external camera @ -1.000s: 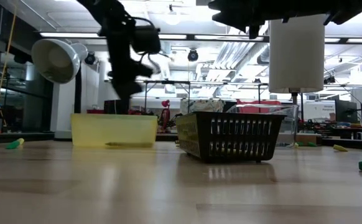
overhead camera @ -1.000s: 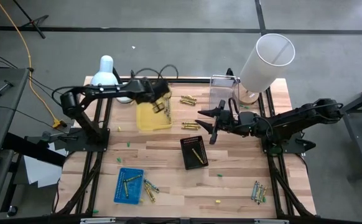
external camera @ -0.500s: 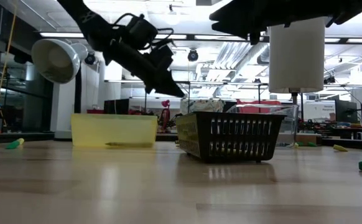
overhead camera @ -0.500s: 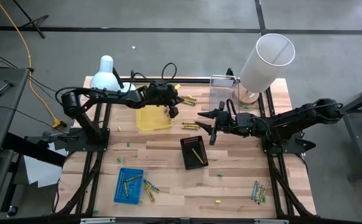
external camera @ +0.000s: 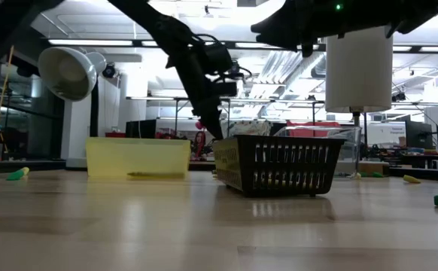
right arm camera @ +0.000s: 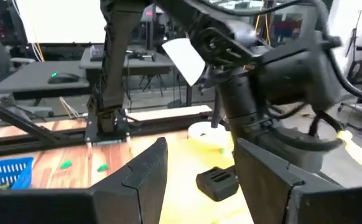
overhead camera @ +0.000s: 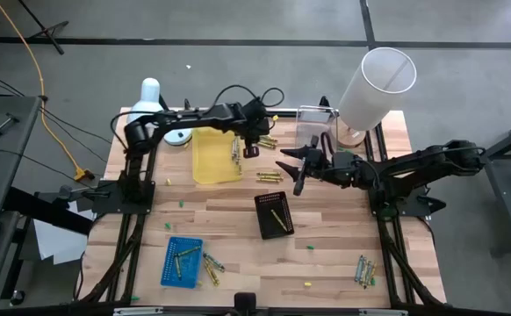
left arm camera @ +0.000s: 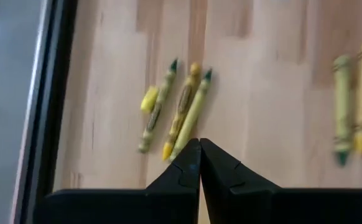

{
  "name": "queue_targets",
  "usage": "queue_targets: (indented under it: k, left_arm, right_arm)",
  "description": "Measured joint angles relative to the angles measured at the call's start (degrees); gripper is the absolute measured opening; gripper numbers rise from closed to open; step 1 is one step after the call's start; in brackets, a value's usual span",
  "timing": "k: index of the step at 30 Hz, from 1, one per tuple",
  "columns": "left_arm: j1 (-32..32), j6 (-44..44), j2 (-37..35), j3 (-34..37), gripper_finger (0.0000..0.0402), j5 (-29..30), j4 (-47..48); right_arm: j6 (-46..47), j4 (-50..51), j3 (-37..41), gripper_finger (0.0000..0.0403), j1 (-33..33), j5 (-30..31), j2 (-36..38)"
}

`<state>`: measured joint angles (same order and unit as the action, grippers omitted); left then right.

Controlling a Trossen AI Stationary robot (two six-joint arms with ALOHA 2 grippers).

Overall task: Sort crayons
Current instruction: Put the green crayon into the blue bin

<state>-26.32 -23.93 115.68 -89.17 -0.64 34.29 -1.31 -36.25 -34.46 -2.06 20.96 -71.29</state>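
My left gripper (overhead camera: 252,147) is shut and empty. It hangs just right of the yellow tray (overhead camera: 212,162), above a small group of yellow and green crayons (left arm camera: 180,111) lying on the table near its far edge. In the low view it (external camera: 216,129) is clear of the table. My right gripper (overhead camera: 292,174) is open and empty, held above the table beyond the black basket (overhead camera: 273,213). More crayons lie in the yellow tray (overhead camera: 235,149), between the grippers (overhead camera: 269,177), in the black basket (overhead camera: 280,219) and in the blue tray (overhead camera: 183,256).
A clear container (overhead camera: 313,130) and a tall white cylinder (overhead camera: 374,83) stand at the far right. A white lamp (overhead camera: 150,101) stands at the far left. Loose crayons lie by the blue tray (overhead camera: 210,268) and at the near right (overhead camera: 364,270).
My left gripper has gone from above the yellow tray toward the table's right edge, past the tray's right side, and down toward the crayon group at the far edge. Its arm has stretched out along the far edge.
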Motion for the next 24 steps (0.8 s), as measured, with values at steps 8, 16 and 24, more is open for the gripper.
queue_targets:
  k: [8, 16, 24]
  left_arm:
    - [-2.06, -10.18, 3.96, -4.41, 0.0027, -0.38, 8.36]
    - [-1.66, -24.7, 4.17, -4.15, 0.0098, 2.7, 9.79]
    - [-1.83, -24.88, 7.06, -4.08, 0.0144, -3.84, 8.27]
  right_arm:
    - [1.35, 1.84, 0.02, 0.0179, 0.3, -0.18, 0.0]
    - [1.35, 2.67, 0.0, 0.0179, 0.32, -0.33, 0.0]
    - [1.35, 3.13, 0.0, 0.0179, 0.33, -0.4, 0.0]
